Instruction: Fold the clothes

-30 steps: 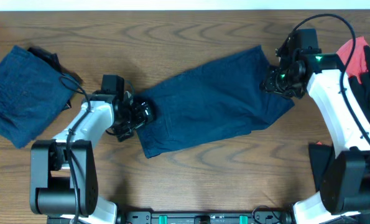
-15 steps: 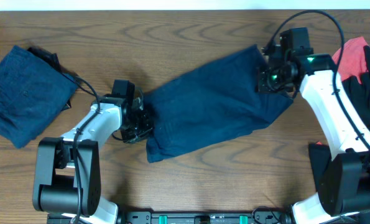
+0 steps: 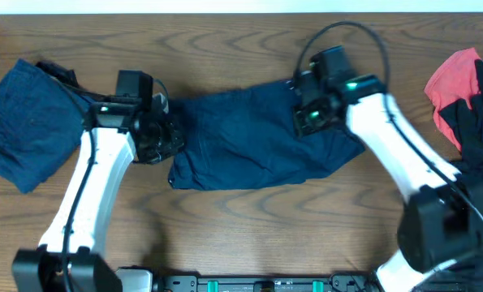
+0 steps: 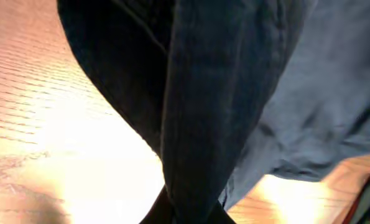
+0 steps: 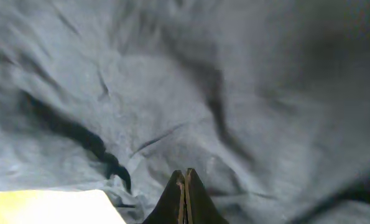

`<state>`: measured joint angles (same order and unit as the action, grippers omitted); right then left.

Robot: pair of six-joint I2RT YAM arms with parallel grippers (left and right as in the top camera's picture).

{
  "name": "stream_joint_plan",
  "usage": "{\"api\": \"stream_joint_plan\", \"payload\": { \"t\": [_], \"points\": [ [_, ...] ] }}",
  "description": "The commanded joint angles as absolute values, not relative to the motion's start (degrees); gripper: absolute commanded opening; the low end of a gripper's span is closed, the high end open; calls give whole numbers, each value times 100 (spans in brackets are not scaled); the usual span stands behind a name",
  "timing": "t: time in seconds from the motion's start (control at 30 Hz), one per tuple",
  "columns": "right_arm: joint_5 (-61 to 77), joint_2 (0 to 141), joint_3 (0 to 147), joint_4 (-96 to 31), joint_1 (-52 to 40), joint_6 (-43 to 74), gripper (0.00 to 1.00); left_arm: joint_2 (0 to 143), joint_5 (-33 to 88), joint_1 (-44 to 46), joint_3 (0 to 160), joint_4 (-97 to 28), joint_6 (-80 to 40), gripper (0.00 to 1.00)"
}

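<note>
Navy shorts (image 3: pixel 249 154) lie wrinkled mid-tabletop (image 3: pixel 225 219). Left pincer (image 3: pixel 166 139) clamps their left end, fabric hanging from it. Right pincer (image 3: pixel 306 122) is pinched shut on nothing, over their right part, likely to double them over. Folded pair (image 3: pixel 26 122) sits far left.
</note>
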<state>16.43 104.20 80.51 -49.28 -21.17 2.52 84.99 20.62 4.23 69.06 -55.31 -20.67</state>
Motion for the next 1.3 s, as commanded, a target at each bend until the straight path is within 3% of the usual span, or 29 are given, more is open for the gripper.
{"api": "stream_joint_plan", "payload": {
  "t": [0.0, 0.33, 0.63, 0.87, 0.97, 1.27],
  "points": [
    [1968, 10958, 8040, -4757, -2550, 165, 1, 8300, 1988, 403, 7096, -5590, -1949, 6],
    [2294, 12545, 8040, -3142, -3900, 893, 1, 7970, 2510, 403, 7540, -5699, -1955, 6],
    [2069, 12418, 8077, -2515, -4453, 1070, 1, 7918, 2670, 403, 7782, -5741, -1994, 6],
    [974, 11198, 8090, -3284, -3771, 1066, 1, 7920, 2471, 403, 7782, -5763, -1990, 6],
    [506, 10650, 8088, -3787, -3242, 1041, 10, 7920, 2375, 403, 7782, -5765, -1992, 6],
    [163, 10624, 7791, -4923, -1911, 718, 2, 7920, 2375, 403, 7782, -5760, -1997, 6]
  ]
}}
